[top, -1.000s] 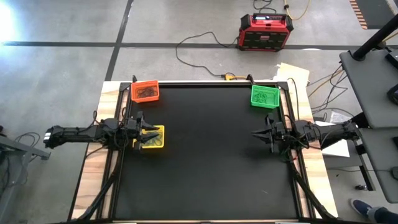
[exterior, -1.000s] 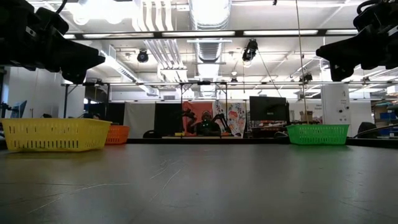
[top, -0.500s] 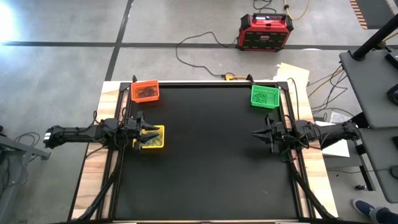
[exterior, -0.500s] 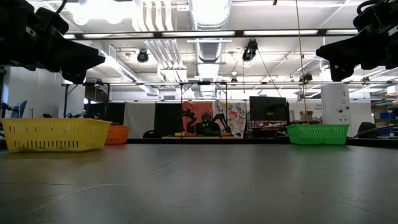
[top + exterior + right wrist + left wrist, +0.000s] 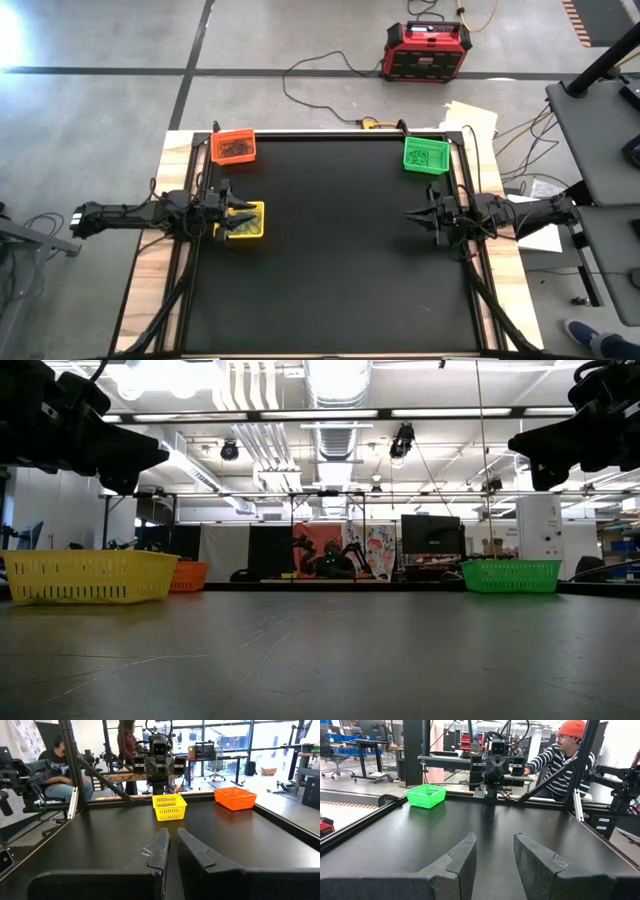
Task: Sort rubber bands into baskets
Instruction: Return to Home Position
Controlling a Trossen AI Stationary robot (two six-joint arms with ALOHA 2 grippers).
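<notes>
Nearest in, the left tool (image 5: 493,842) hangs above the yellow basket (image 5: 258,224) at the left side of the tabletop (image 5: 330,270), its fingers parted with nothing between them. Opposite it, near the right edge, the right tool (image 5: 173,835) has its fingers drawn almost together, and they hold nothing.

Farther back, the orange basket (image 5: 234,135) in the far left corner holds dark rubber bands (image 5: 236,150). The green basket (image 5: 425,141) in the far right corner holds green ones. What lies in the yellow basket is mostly hidden under the arm.

Going home well looks to be a matter of height first. The left arm should stay clear above the yellow rim while pulling back, or it may drag or tip the basket. Each arm should then retreat slowly along its own side, well apart from the far baskets.
</notes>
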